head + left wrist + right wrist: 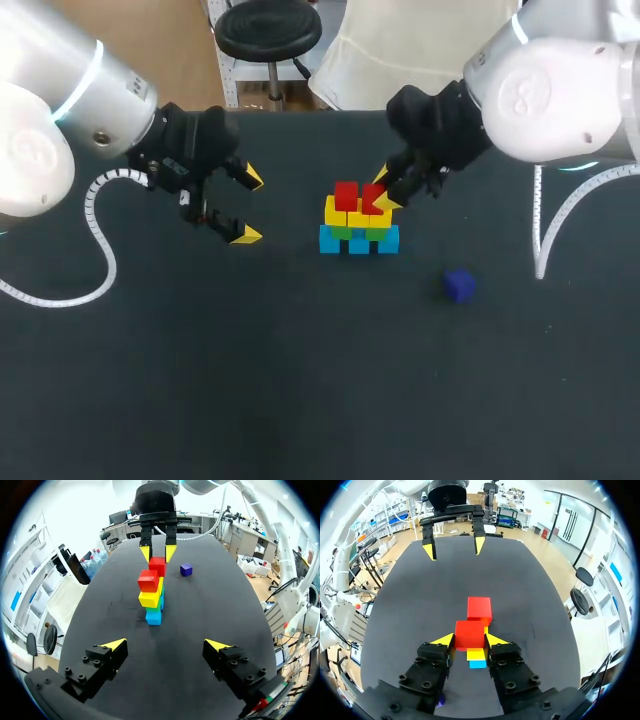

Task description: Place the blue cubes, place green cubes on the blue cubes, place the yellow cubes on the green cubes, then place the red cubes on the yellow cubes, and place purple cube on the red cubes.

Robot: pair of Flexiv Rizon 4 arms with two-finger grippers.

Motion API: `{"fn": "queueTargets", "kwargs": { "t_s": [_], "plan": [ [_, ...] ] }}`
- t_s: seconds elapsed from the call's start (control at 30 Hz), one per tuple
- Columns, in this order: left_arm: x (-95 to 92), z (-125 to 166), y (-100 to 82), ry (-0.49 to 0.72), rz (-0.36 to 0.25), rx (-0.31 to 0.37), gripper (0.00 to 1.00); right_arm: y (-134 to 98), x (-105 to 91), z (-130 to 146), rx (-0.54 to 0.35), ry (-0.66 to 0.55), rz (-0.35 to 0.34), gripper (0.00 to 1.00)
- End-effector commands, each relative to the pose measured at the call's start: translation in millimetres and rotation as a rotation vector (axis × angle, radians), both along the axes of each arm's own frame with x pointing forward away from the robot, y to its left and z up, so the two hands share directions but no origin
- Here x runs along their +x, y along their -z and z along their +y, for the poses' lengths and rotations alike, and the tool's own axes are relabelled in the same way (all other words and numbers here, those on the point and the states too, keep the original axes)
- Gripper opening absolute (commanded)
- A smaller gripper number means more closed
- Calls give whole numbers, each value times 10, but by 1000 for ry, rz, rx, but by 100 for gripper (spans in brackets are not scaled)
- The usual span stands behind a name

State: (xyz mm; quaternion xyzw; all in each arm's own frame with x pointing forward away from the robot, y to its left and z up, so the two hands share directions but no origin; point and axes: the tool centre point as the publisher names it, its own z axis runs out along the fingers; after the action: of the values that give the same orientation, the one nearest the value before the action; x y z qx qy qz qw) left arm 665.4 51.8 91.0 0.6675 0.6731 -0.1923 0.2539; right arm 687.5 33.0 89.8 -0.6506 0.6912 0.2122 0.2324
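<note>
Now the right end effector (pixel 470 639) is clamped on a red cube (pixel 470 633) atop the yellow cubes (pixel 338 213), just beside the other red cube (pixel 346 194). Green cubes (pixel 345 232) and blue cubes (pixel 358 241) lie underneath. The left end effector (pixel 247 207) hangs wide open, off to their left. The purple cube (pixel 459 285) sits apart on the table (pixel 300 380).

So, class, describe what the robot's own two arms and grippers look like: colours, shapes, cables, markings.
The left arm and right arm have rounded silver-white shells with a thin light-blue ring, ending in black wrists. A white coiled cable hangs by each. The left gripper and right gripper are black bolted blocks, with two fingers tipped in bright yellow wedges.
</note>
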Motion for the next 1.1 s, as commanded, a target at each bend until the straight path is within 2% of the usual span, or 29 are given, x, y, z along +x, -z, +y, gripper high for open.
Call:
{"fn": "queueTargets", "kwargs": {
  "t_s": [0.03, 1.0, 1.1],
  "plan": [
    [4, 8, 6, 2, -1, -1, 100, 14, 51, 16, 4, -6, 6, 0],
    [4, 8, 6, 2, -1, -1, 100, 37, 95, 50, 8, -18, 16, 0],
    [4, 8, 6, 2, -1, -1, 100, 37, 96, 50, 9, -18, 15, 5]
  ]
}}
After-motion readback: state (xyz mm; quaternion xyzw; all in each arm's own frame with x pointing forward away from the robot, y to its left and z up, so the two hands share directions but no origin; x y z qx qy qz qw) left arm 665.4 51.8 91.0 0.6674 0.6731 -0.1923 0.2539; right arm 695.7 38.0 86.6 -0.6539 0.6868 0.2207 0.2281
